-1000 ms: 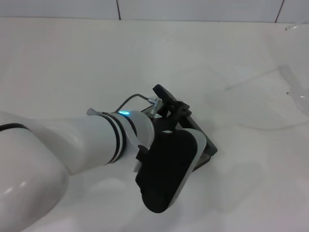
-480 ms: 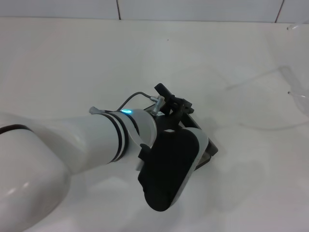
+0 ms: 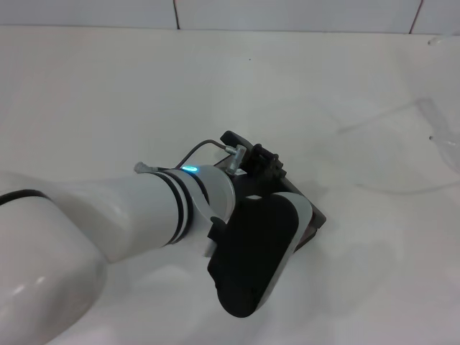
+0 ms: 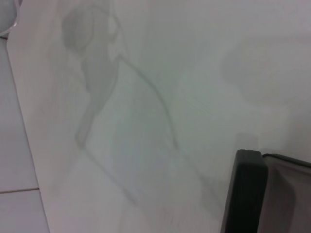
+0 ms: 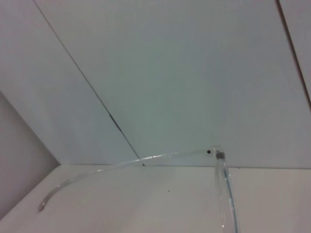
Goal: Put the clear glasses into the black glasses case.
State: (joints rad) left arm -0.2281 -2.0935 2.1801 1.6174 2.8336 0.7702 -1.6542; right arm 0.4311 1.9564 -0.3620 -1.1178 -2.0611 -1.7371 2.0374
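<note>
The black glasses case [image 3: 310, 221] lies at the middle of the white table, mostly hidden under my left arm. My left gripper [image 3: 253, 159] is down on the case's far end, and its fingers are hidden among dark parts. In the left wrist view a black edge of the case [image 4: 247, 191] shows, with grey lining beside it. The clear glasses [image 3: 435, 123] show faintly at the right edge of the head view. Close up in the right wrist view, one temple arm and hinge of the glasses [image 5: 215, 153] are seen. My right gripper shows in no view.
The white table [image 3: 144, 93] runs back to a tiled wall [image 3: 287, 13]. My left forearm [image 3: 108, 223] fills the lower left of the head view.
My left gripper has shifted slightly at the far end of the case. The case and the glasses stay about where they were.
</note>
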